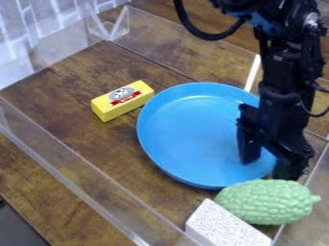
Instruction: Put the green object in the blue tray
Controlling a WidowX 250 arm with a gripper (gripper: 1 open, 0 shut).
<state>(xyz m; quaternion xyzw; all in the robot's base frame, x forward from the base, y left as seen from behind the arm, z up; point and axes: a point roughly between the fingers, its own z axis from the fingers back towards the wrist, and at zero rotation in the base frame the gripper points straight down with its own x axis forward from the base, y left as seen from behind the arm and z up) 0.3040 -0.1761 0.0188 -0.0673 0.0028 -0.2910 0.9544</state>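
Yellow block (122,100) is noted on the bench (64,101), just beside the left edge of the blue tray (180,139). No object is seen on the visible part of the tray. White speckled block (226,227) is placed off the tray's near edge, toward the bench's near right corner. Green object (267,201) is located outside the tray, by its near right edge; the white block is partly overlapped in view, contact not determinable. Handling, judged: light, hollow or foam-like, fairly stiff; fine grip is offered by the bumpy skin, so slipping is unlikely, though rolling under an off-centre push is possible. Hold is best taken at the thick middle, across the narrow width, the tapered ends being avoided. Long axis is laid roughly left to right, tilted slightly, with the narrower tip pointed right, away from the tray. Gripper (271,163) is held wide, nothing seen gripped, above the tray's right edge, behind the green object. Quarter turn may be required for alignment.
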